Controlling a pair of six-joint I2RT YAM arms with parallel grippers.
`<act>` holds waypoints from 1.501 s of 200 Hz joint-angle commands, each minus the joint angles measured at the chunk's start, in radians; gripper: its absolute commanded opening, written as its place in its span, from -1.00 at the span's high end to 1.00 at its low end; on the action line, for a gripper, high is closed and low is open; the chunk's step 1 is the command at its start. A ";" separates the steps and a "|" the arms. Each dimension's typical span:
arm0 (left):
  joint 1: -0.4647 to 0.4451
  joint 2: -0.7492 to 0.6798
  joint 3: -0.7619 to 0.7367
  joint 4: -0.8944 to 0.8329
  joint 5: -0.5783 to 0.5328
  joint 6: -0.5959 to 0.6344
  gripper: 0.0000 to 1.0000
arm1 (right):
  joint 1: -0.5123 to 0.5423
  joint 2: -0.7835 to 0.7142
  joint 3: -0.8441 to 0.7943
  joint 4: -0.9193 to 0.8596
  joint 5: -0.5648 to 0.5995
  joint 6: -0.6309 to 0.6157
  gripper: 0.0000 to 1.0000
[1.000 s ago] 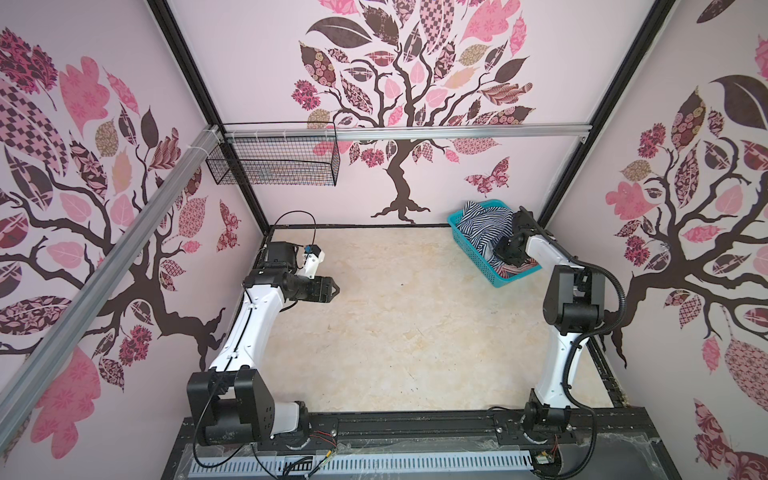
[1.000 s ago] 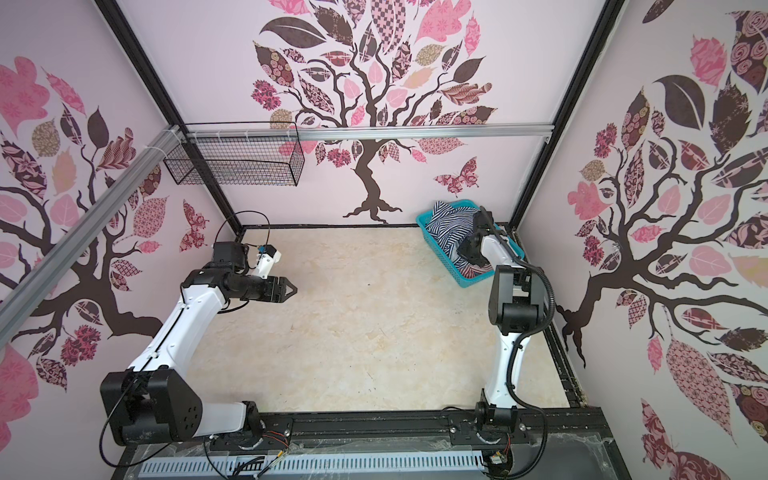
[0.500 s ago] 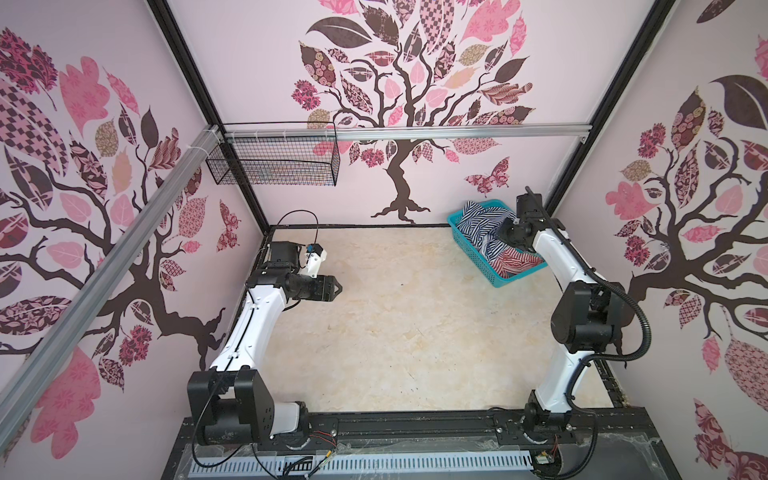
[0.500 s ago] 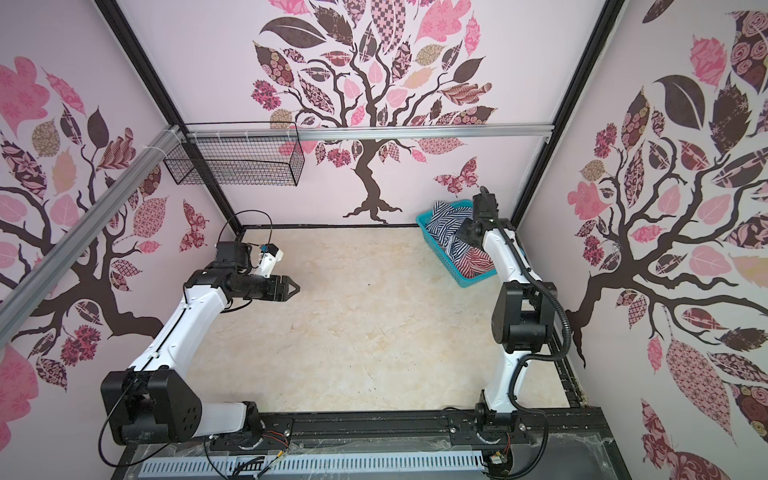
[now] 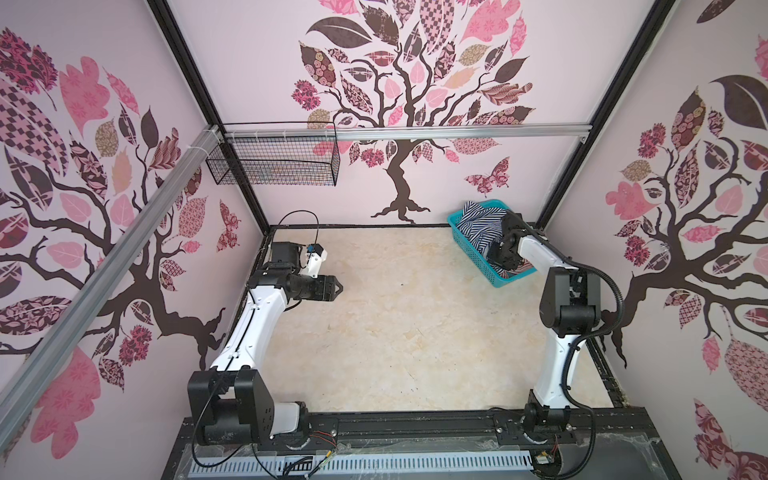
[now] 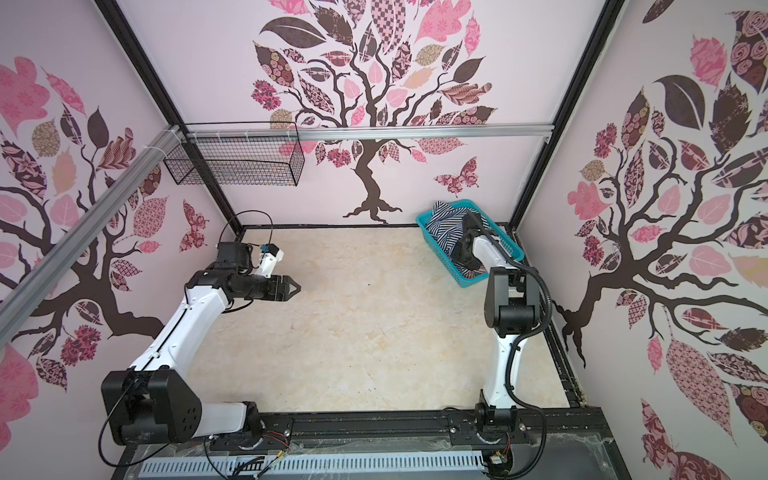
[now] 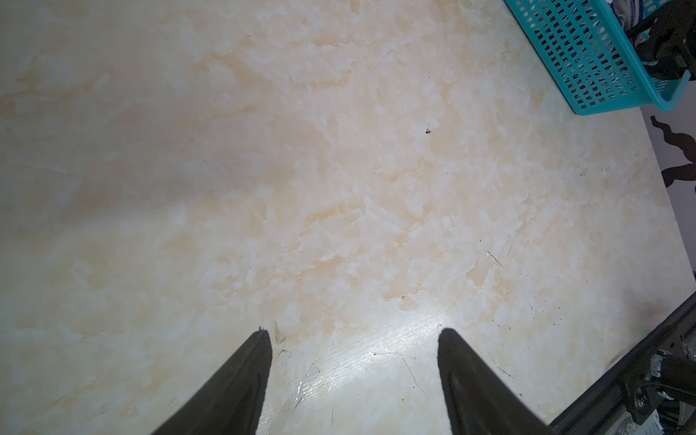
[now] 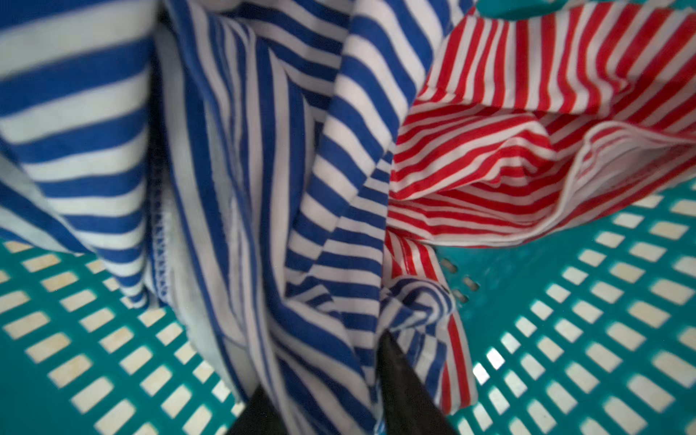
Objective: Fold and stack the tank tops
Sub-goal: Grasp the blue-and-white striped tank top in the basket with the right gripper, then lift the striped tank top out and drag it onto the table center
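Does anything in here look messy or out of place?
The teal mesh basket sits askew to the walls in the far right corner. Inside, the navy-and-white tank top is crumpled, rising above the rim, with the red-and-white tank top bunched against it. Nothing looks damaged.

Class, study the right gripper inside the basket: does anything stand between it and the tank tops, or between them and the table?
Nothing separates the right gripper from the navy-and-white top; its cloth lies between the fingers. The red-and-white top lies beside it. Toward the table, only the basket bottom intervenes.
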 commanded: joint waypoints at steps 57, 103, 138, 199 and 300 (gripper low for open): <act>-0.005 -0.011 -0.017 0.010 0.001 -0.004 -0.47 | -0.009 0.042 0.109 -0.055 0.041 -0.018 0.65; -0.005 -0.008 -0.014 0.013 0.002 -0.006 -0.48 | 0.005 -0.049 0.084 -0.070 0.093 -0.023 1.00; -0.006 -0.001 -0.004 0.021 0.009 -0.012 -0.48 | 0.047 -0.167 0.090 -0.085 0.159 -0.030 1.00; -0.006 0.002 0.041 0.028 -0.005 -0.017 -0.50 | 0.162 -0.273 0.465 -0.221 0.240 -0.041 1.00; -0.005 -0.024 0.041 0.046 -0.048 -0.040 -0.52 | 0.557 -0.485 0.763 -0.039 -0.031 -0.095 1.00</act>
